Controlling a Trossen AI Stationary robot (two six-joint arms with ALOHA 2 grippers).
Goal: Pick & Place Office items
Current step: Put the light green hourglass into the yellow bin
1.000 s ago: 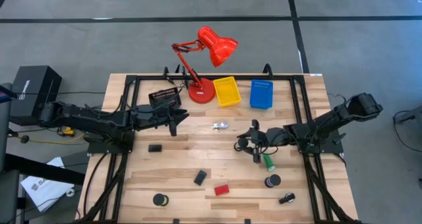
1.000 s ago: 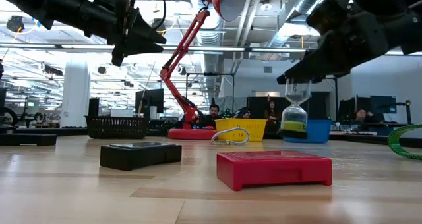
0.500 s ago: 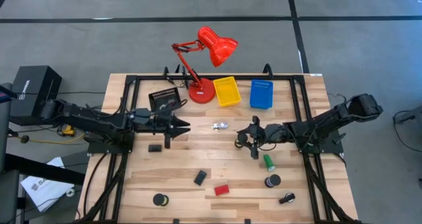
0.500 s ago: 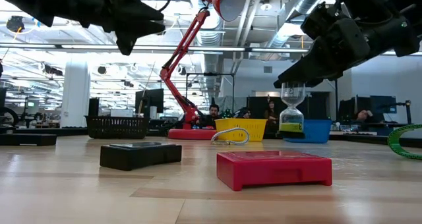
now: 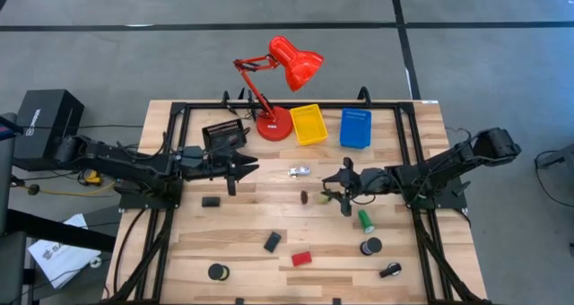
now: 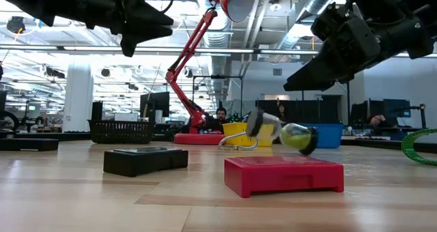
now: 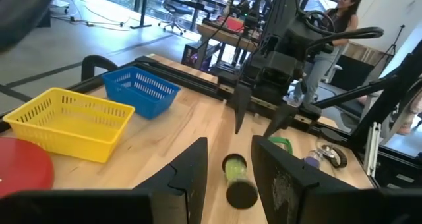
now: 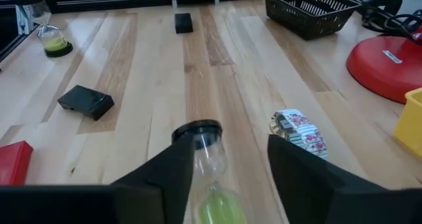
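Note:
A small hourglass with green sand and black end caps (image 5: pixel 308 197) is tipping over above the table, just left of my right gripper. It also shows in the low view (image 6: pixel 283 133), the left wrist view (image 7: pixel 235 178) and the right wrist view (image 8: pixel 206 151). My right gripper (image 5: pixel 341 190) hangs open above the table; the hourglass stretches away between its fingers (image 8: pixel 231 138), apart from them. My left gripper (image 5: pixel 237 169) is open and empty above the table's left half, facing the hourglass (image 7: pixel 227 148).
A red lamp (image 5: pixel 278 81), a yellow tray (image 5: pixel 309 124), a blue tray (image 5: pixel 355 127) and a black basket (image 5: pixel 224 135) stand at the back. A flowered clip (image 5: pixel 299 170), black blocks (image 5: pixel 211 200) (image 5: pixel 272 241), a red block (image 5: pixel 300 257), a green cylinder (image 5: pixel 365 220) and more hourglasses (image 5: pixel 370 247) lie about.
The hourglass stood upright under my right gripper. It has now come out of the gripper and is tipping over toward the table's left. My right gripper has gone a little toward the far edge.

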